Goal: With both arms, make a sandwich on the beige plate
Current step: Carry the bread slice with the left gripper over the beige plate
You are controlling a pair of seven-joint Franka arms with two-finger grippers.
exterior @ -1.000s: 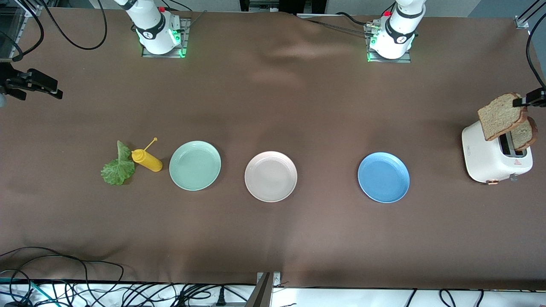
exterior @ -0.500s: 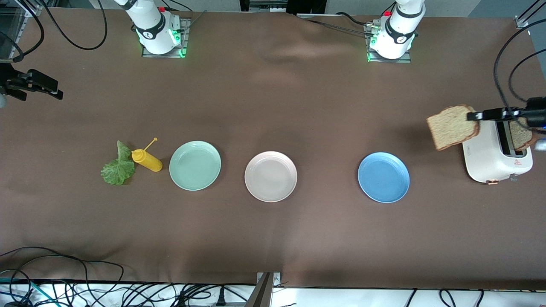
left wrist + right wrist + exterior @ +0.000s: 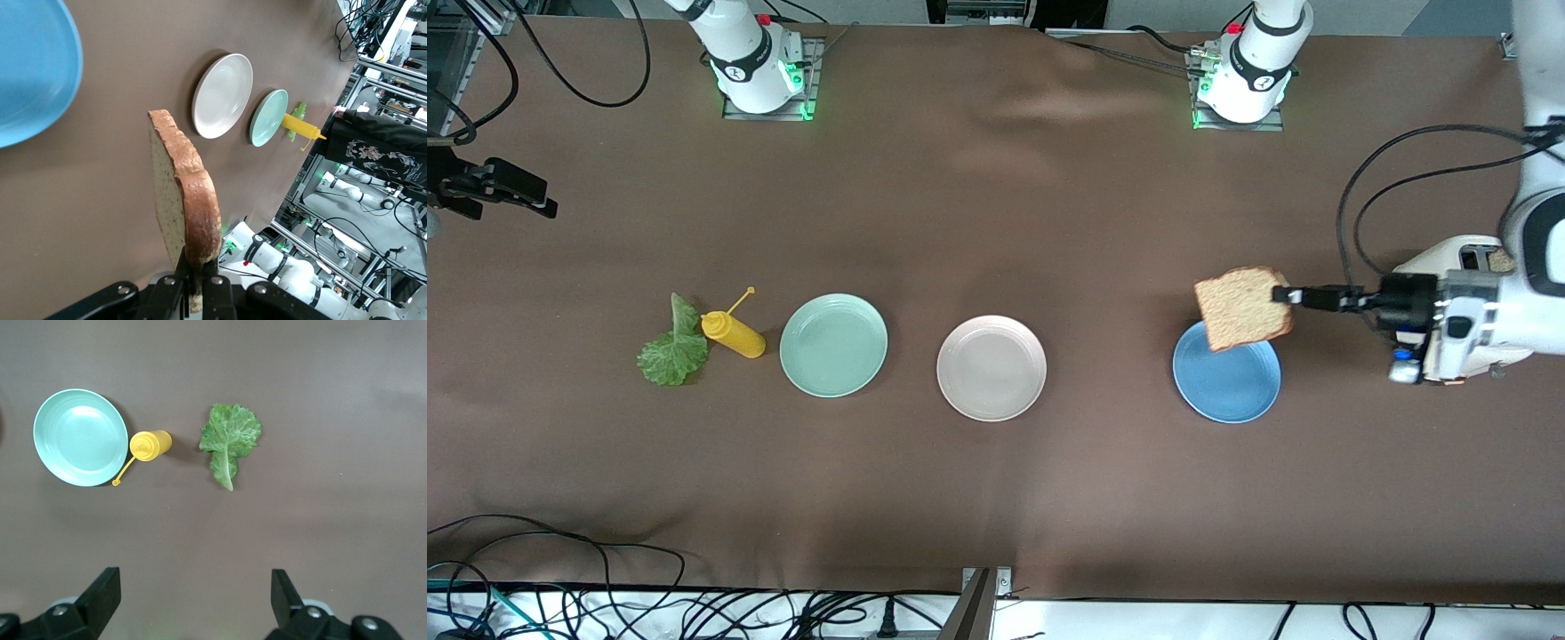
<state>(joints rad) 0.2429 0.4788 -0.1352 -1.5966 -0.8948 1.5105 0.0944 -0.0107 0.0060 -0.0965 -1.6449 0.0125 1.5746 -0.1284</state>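
Observation:
My left gripper is shut on the crust edge of one brown bread slice and holds it in the air over the rim of the blue plate. The left wrist view shows the slice on edge between my closed fingers. The beige plate sits bare at the table's middle and also shows in the left wrist view. The lettuce leaf lies toward the right arm's end. My right gripper is open, high over the table beside the lettuce. A second slice sits in the toaster.
A mint-green plate lies between the beige plate and a yellow mustard bottle, which lies beside the lettuce. A white toaster at the left arm's end is mostly hidden by the left arm. Cables run along the table's near edge.
My left gripper has carried the bread slice from above the toaster toward the table's middle; it is now over the blue plate's rim. The right gripper has barely shifted.

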